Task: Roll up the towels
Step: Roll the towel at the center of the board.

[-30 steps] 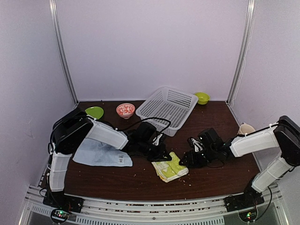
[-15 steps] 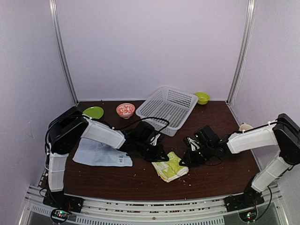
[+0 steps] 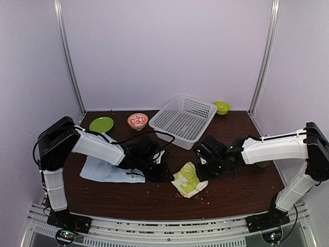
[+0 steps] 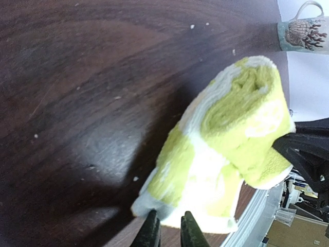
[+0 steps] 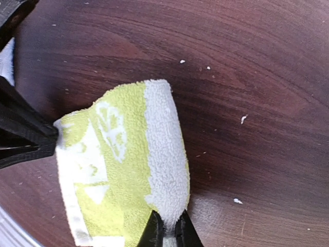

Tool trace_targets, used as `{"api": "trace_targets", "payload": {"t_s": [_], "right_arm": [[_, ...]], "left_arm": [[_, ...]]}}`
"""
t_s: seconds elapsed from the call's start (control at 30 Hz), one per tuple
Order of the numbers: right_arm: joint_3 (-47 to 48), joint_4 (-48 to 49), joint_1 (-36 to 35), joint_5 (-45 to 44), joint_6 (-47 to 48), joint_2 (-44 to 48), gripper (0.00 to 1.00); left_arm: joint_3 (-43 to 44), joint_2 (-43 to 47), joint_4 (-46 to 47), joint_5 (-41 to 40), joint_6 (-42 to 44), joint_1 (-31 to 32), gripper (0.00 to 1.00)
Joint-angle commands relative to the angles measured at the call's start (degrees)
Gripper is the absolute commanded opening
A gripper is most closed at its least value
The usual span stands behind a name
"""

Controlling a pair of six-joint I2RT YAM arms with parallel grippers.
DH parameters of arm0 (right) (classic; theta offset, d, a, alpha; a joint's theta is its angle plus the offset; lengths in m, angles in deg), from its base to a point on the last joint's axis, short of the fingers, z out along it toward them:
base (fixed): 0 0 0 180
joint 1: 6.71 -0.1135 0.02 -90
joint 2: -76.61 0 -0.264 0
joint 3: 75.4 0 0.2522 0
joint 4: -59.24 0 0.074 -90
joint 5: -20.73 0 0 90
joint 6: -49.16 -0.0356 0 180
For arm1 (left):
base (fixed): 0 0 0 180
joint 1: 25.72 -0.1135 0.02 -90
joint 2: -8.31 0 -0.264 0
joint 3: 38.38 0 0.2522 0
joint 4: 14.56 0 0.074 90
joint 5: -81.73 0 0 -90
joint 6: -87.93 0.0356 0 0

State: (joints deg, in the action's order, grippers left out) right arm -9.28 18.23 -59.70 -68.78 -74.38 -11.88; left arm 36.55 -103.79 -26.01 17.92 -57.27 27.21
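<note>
The lime-green cloth towel [image 3: 188,178] with white leaf pictures lay low and flat on the dark brown wooden table [image 3: 241,193] a moment ago, and now it stands up in a fat bunch between the two arms. The right arm has moved in toward it, and the right gripper [image 5: 168,232] has its two fingers pressed together on the towel's white fluffy edge. The left gripper [image 4: 168,234] has its fingers close, with a thin gap, and the towel's bottom hem sits right at the tips; it may be letting go, but I cannot tell if it grips or not. So the green roll looks started, not finished. The left wrist view shows the end of the towel curled round like a snail, and a little white mug with a sea picture [image 4: 303,33] far off. The right wrist view shows the flat printed side instead. The top view shows the plain pale blue cloth towel [image 3: 108,170], spread flat by the left arm and not rolled yet
</note>
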Motion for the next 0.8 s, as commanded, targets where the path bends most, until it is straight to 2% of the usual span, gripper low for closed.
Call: {"api": "trace_targets", "payload": {"t_s": [0.0, 0.33, 0.53, 0.77], "right_arm": [[4.3, -6.9, -3.1, -12.6, -0.5, -3.8, 0.00], [10.8, -12.1, -10.2, -25.0, -3.7, -9.5, 0.00], [12.6, -12.0, -12.7, -24.7, -3.6, -12.3, 0.00], [11.5, -8.1, -14.3, -20.6, -2.1, -12.5, 0.00]], "left_arm": [[-1.8, 1.0, 1.6, -1.3, 0.0, -0.2, 0.13], [-2.1, 0.2, 3.6, -0.7, -0.4, -0.2, 0.12], [-1.8, -0.8, 4.3, -0.1, -0.7, -0.2, 0.11], [-2.1, -1.2, 5.5, 0.2, -1.1, -0.2, 0.10]]}}
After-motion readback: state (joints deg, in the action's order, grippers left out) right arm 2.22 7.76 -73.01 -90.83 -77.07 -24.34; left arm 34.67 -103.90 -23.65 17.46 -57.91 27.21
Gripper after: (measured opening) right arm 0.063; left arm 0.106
